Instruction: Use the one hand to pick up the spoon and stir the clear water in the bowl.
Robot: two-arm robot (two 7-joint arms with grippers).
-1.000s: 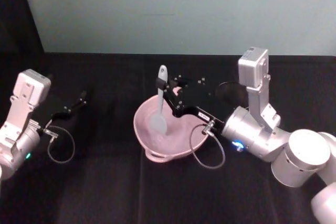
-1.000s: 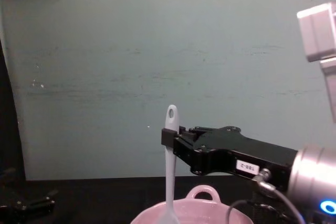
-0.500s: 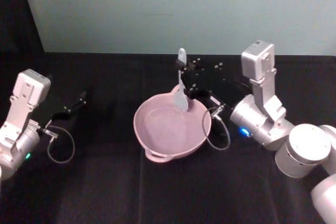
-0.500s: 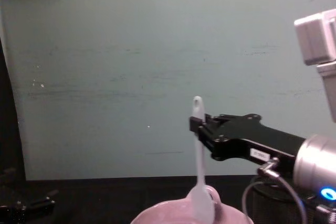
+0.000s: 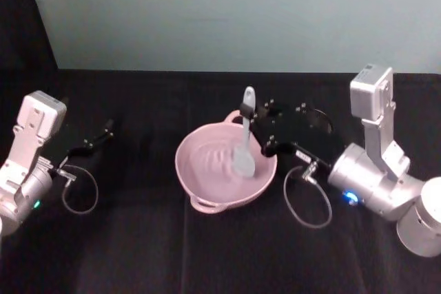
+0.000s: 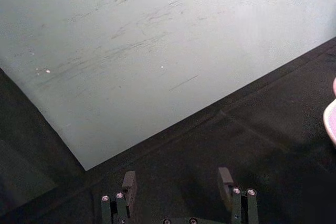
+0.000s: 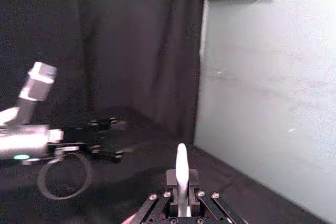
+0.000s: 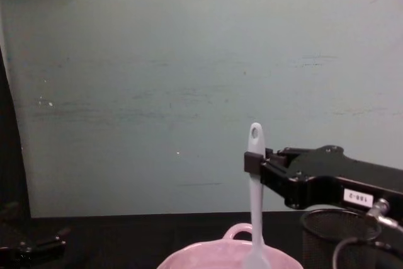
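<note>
A pale pink bowl point(image 5: 207, 177) sits at the table's middle, its loop handle at the far rim point(image 8: 238, 230). Ripples mark the water point(image 5: 219, 163) inside. My right gripper point(image 5: 249, 116) is shut on the white spoon point(image 5: 244, 144), holding the handle near its holed tip point(image 8: 255, 133). The spoon stands nearly upright with its head down in the right part of the bowl. In the right wrist view the spoon handle point(image 7: 181, 174) rises between the shut fingers. My left gripper point(image 5: 96, 139) is held open above the table far left of the bowl, its fingers point(image 6: 128, 184) spread with nothing between them.
A black mesh cup point(image 8: 327, 234) stands behind the bowl on the right, under the right gripper. The table is covered in black cloth point(image 5: 207, 253), with a pale green wall point(image 8: 189, 61) behind. Cable loops hang from both wrists.
The right gripper carried the spoon from the bowl's left side to the far rim, then back down into the bowl's right part. The left arm stayed still.
</note>
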